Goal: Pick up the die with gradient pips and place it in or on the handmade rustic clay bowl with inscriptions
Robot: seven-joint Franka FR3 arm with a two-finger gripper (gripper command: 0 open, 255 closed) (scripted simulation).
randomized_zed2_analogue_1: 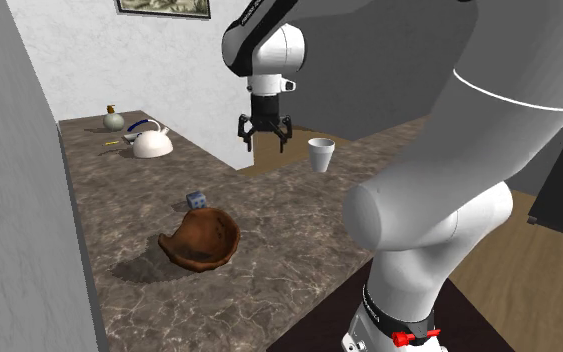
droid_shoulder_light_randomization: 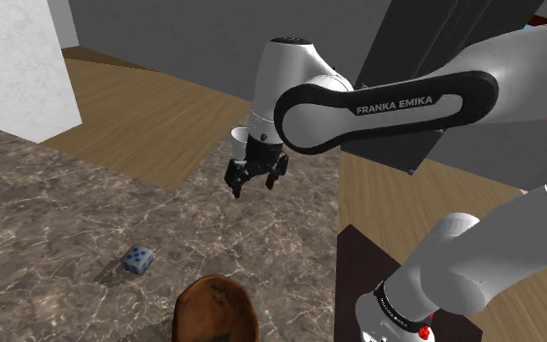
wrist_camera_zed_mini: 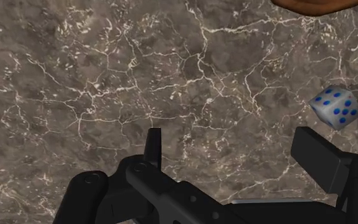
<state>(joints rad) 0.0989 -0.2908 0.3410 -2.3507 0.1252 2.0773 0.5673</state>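
Die (droid_shoulder_light_randomization: 137,259): white cube w/ blue pips, resting on dark veined counter (droid_shoulder_light_randomization: 48,223), lower left of centre in shoulder view. Positioned near rim of brown bowl (droid_shoulder_light_randomization: 215,309) but apart from it; bowl at bottom edge of frame. Same die (randomized_zed2_analogue_1: 197,200) at mid-left of 2nd ext. view, just behind bowl (randomized_zed2_analogue_1: 201,240).

Gripper (droid_shoulder_light_randomization: 256,185): spread wide, 2 fingers apart, nothing between them. Hanging well above counter at centre of shoulder view; upper centre for gripper (randomized_zed2_analogue_1: 266,142) in 2nd ext. view.

Step in hand (est.): approach to die, pre-grasp. Nothing lifted yet.

Procedure:
1. Shift gripper toward lower left of shoulder view until die centred between fingers in wrist view.
2. Note angled pose of die vs. fingers in wrist view; rotate wrist so pads face 2 opposite flat faces, not corners.
3. Descend straight down w/ jaws at full spread; stop short of counter.
4. Close at mid-height of faces. Small hard cube, so likely to pop out if pinched on edges.
5. Watch clearance to bowl rim during descent.

Relative position, wrist view: die (wrist_camera_zed_mini: 336,108) outside gap of gripper (wrist_camera_zed_mini: 233,146), just past tip of 1 finger (wrist_camera_zed_mini: 314,149) on its outer side. Bowl edge (wrist_camera_zed_mini: 317,5) farther out beyond die. No contact; die well below gripper and off to 1 side.
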